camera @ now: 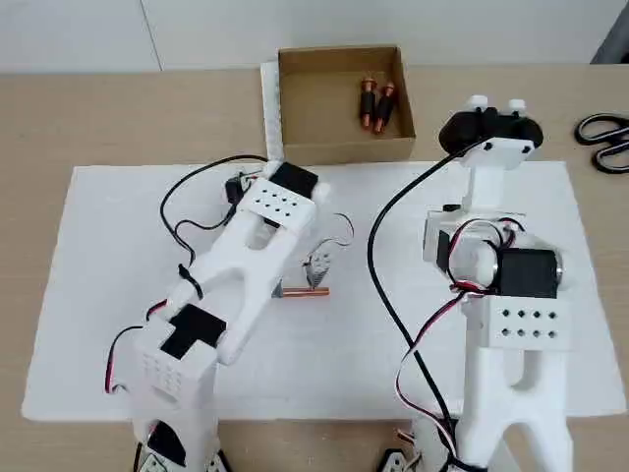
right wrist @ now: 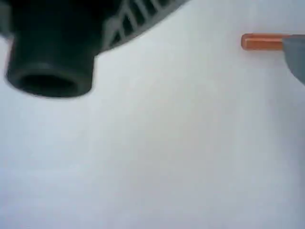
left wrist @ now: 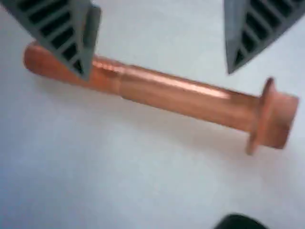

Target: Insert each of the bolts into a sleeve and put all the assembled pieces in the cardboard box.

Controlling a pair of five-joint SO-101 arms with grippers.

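White sheet [camera: 118, 295] on the worktop [camera: 98, 108], left claw [left wrist: 156, 74] spread astride a copper bolt [left wrist: 181, 98]. Right claw [right wrist: 62, 28] pinches a black sleeve [right wrist: 47, 64].

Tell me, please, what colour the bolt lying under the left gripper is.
The bolt is shiny copper-orange; the left wrist view shows it best.

Bare mat [camera: 334, 334] is lying open right of the bolt [camera: 303, 291], up to a black cable [camera: 376, 265] trailing between the arms. The spread left claw [camera: 316, 267] is crowding the bolt's far side. The right claw [right wrist: 62, 43], gripping a sleeve [right wrist: 47, 71], is hanging over open mat.
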